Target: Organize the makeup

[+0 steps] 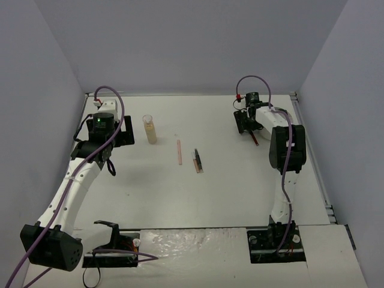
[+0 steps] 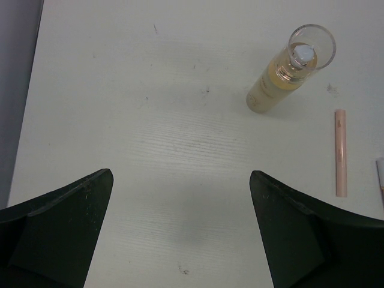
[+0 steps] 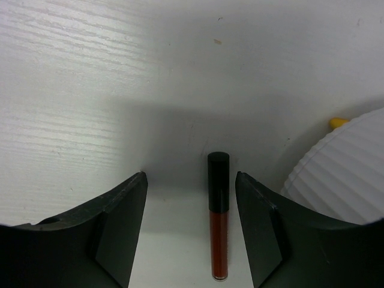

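Hovering over the white table (image 1: 228,198), the left gripper (image 2: 181,174) stands with its claw spread as wide as it goes and has hold of nothing; only bare tabletop shows between its dark fingers (image 2: 66,228). The clear bottle of beige liquid (image 1: 150,129) stands upright just to the right of that gripper in the top view, its open round cap uppermost. To the right of the bottle, and a little nearer the arm bases, lies the thin pink stick (image 1: 179,152), flat on the table and apart from the bottle. Farther right of the bottle lies a pair of sticks, one dark and one lighter, side by side. Well apart from the bottle, far over to its right, the right gripper (image 3: 191,177) is lowered to the table with its claw about half open, straddling the red stick with a black cap (image 3: 218,222). That stick lies flat between the fingers, closer to one of them, with a sliver of table showing on each side, so it is not clamped. A white ribbed bowl (image 3: 342,180) sits near the red stick, on the right of the right wrist view.
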Controlling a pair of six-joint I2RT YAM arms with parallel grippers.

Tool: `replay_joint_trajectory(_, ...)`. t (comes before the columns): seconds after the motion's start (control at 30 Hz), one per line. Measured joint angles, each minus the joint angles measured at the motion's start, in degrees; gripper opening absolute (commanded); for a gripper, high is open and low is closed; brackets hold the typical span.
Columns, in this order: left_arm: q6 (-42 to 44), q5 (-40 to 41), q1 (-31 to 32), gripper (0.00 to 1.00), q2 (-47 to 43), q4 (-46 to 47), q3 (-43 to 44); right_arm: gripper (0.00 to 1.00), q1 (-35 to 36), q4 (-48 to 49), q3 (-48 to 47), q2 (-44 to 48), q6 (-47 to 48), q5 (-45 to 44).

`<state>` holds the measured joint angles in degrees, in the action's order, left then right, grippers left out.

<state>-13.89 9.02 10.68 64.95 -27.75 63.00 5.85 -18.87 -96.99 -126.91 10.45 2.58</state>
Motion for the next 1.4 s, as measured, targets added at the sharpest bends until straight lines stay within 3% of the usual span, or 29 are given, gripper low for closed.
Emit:
replay_joint_trajectory(0.4, 0.0, 0.0, 0.0, 0.97, 0.1, 0.0, 0.0, 0.29, -0.6, 0.1, -0.3, -0.4, -0.1, 2.7)
replay_joint_trajectory(0.67, 0.0, 0.0, 0.0, 0.97, 0.1, 0.0, 0.0, 0.01, -0.6, -0.2, 0.2, -0.2, -0.5, 3.9)
replay_joint_trajectory(0.9, 0.0, 0.0, 0.0, 0.97, 0.1, 0.0, 0.0, 0.0, -0.6, -0.7, 4.2, 3.2, -0.7, 7.2)
replay_joint_trajectory(1.07, 0.0, 0.0, 0.0, 0.97, 0.1, 0.0, 0.0, 0.0, -1.3, 2.0, 9.6, 12.9, -3.4, 9.3)
replay_joint_trajectory(1.3, 0.0, 0.0, 0.0, 0.97, -0.1, 0.0, 0.0, 0.0, -9.5, 20.5, 21.7, 36.3, -13.4, 6.0)
replay_joint_trajectory(1.4, 0.0, 0.0, 0.0, 0.97, -0.5, 0.0, 0.0, 0.0, -13.9, 28.6, 25.8, 41.8, -16.9, 2.7)
